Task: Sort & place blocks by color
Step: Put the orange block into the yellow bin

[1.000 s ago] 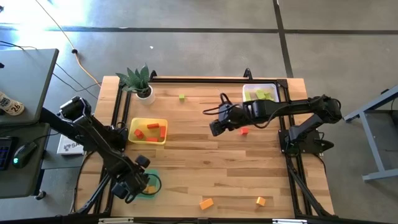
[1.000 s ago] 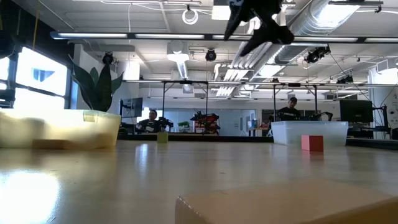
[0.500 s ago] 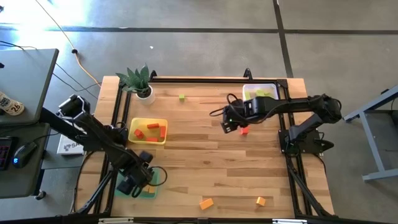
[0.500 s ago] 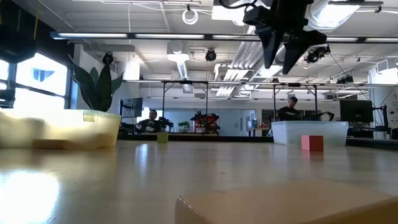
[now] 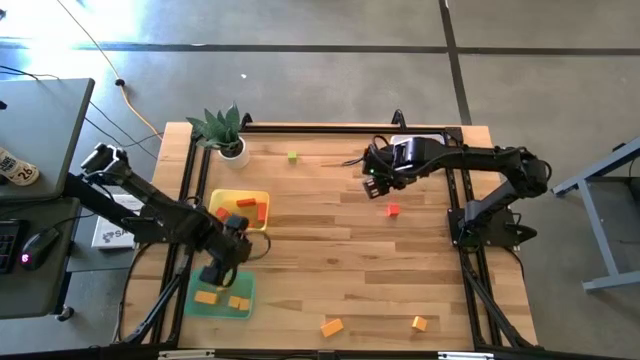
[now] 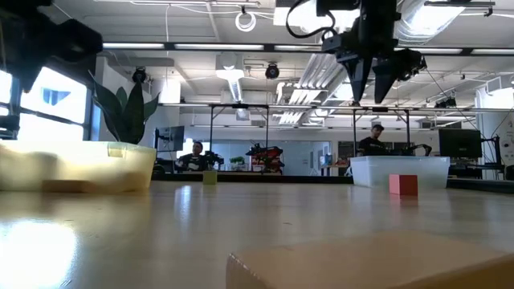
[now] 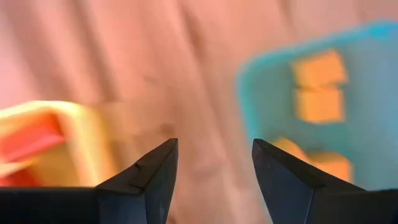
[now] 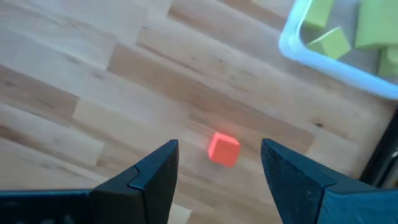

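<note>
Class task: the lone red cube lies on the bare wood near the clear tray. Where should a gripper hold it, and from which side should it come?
Probably from straight above, fingers on two opposite flat side faces of the red cube. It sits flat and apart from the clear tray, with free wood all round; the open right gripper is nearest.

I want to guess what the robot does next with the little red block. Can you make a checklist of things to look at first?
1. Right gripper open: ok, its fingers stand apart with nothing between them.
2. Red block free to pick: ok, it lies alone on the bare table.
3. Right gripper lined up over the red block: ok in the right wrist view, it shows between the fingers.
4. Right gripper low enough to grab: not ok, it hangs well above the table.
5. Yellow tray has room: ok, a few red blocks inside, bare floor left.
6. Left gripper out of the way: ok, open near the green tray.
</note>
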Robot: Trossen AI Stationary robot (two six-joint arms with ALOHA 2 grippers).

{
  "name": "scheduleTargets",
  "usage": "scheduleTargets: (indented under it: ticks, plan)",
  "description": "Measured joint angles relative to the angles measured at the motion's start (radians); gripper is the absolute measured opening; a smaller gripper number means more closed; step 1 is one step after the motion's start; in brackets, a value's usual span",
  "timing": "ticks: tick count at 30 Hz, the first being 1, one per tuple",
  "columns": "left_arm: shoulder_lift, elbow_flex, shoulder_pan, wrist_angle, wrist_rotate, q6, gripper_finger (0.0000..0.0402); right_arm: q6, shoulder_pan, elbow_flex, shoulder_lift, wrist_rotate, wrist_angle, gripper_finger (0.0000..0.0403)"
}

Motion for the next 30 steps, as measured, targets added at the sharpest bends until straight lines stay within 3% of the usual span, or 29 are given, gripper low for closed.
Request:
scheduleTargets:
  ticks: [7, 13, 23, 30]
  plan:
    - [-0.074, 0.0, 0.162, 0.014, -0.269, 0.038, 0.0195, -0.139, -0.048, 0.0, 0.0, 0.073, -0.015, 0.0215]
    - [-0.099, 0.001, 0.296, 0.077, -0.455, 0.045, 0.0195, -0.174, -0.08, 0.0, 0.0, 0.068, -0.027, 0.0215]
    - [-0.092, 0.001, 0.442, 0.266, -0.432, 0.161, 0.0195, -0.21, -0.124, -0.117, 0.0, 0.059, -0.01, 0.0215]
    - [-0.092, 0.001, 0.512, 0.32, -0.432, 0.192, 0.0195, -0.178, -0.117, -0.206, 0.0, -0.052, 0.096, 0.0215]
